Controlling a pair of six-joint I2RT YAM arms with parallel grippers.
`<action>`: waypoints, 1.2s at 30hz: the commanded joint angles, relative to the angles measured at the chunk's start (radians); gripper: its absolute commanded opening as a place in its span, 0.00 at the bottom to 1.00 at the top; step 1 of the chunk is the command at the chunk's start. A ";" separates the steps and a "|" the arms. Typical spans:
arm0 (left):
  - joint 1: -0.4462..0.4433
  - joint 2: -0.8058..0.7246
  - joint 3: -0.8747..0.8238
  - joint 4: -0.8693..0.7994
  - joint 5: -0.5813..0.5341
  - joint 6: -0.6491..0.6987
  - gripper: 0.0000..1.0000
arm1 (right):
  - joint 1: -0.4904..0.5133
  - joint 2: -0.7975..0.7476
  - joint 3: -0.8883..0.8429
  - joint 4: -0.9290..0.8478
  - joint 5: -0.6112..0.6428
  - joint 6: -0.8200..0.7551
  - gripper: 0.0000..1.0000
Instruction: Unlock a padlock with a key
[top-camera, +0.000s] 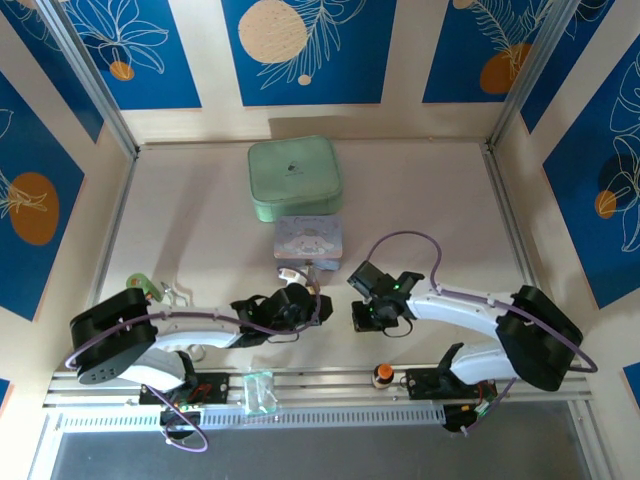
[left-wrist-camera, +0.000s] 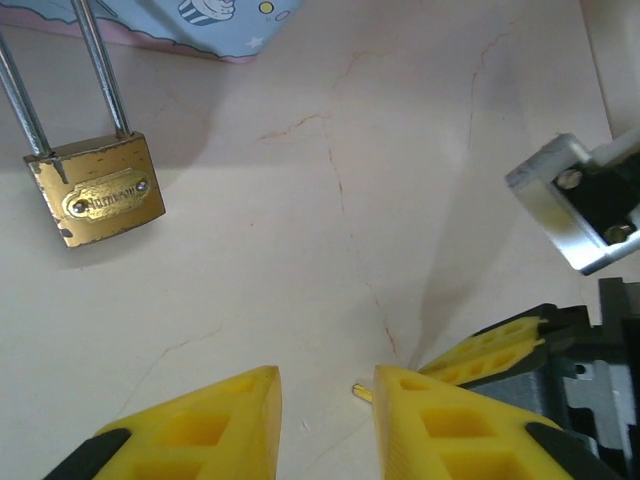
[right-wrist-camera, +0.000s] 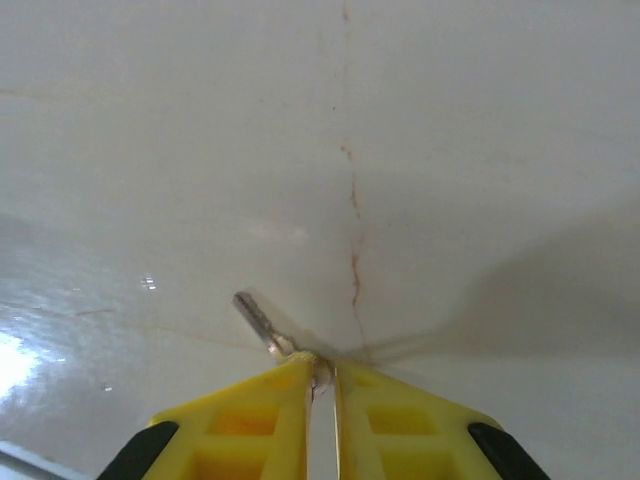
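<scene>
Padlock (left-wrist-camera: 95, 190): brass body is lying flat on the tabletop (left-wrist-camera: 400, 150) just beside the pale blue tin (left-wrist-camera: 200, 18), shackle pointing toward the tin.
Key (right-wrist-camera: 260, 325): right gripper (right-wrist-camera: 322, 375) is pinching it by the head, off the tin's near-right side.
Left gripper (left-wrist-camera: 325, 385): is hovering spread and empty near the tin's near edge.

My left gripper (left-wrist-camera: 328, 388): bright yellow, black at the base.
My right gripper (right-wrist-camera: 322, 375): also yellow, with black further back.
Padlock (left-wrist-camera: 97, 195): dull brass-gold, speckled with wear; silver shackle.
Key (right-wrist-camera: 262, 325): silver.
Table (left-wrist-camera: 400, 150): pale cream, with thin reddish-brown veins like marble.
Tin (top-camera: 309, 238): pale blue, cartoon print, pink edge.
Case (top-camera: 295, 178): mint green.
Walls (top-camera: 340, 60): deep blue panels, white line-drawn leaves, orange and cream discs.
Knob (top-camera: 382, 375): orange top.
</scene>
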 joint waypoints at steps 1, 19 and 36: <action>-0.002 -0.030 -0.012 -0.013 -0.020 0.010 0.31 | -0.022 -0.051 0.015 -0.044 -0.034 0.018 0.17; -0.002 -0.145 -0.070 -0.074 -0.081 -0.005 0.31 | 0.154 0.228 0.174 -0.142 0.186 -0.138 0.40; 0.000 -0.195 -0.086 -0.114 -0.122 -0.013 0.32 | 0.178 0.333 0.160 -0.158 0.106 -0.086 0.03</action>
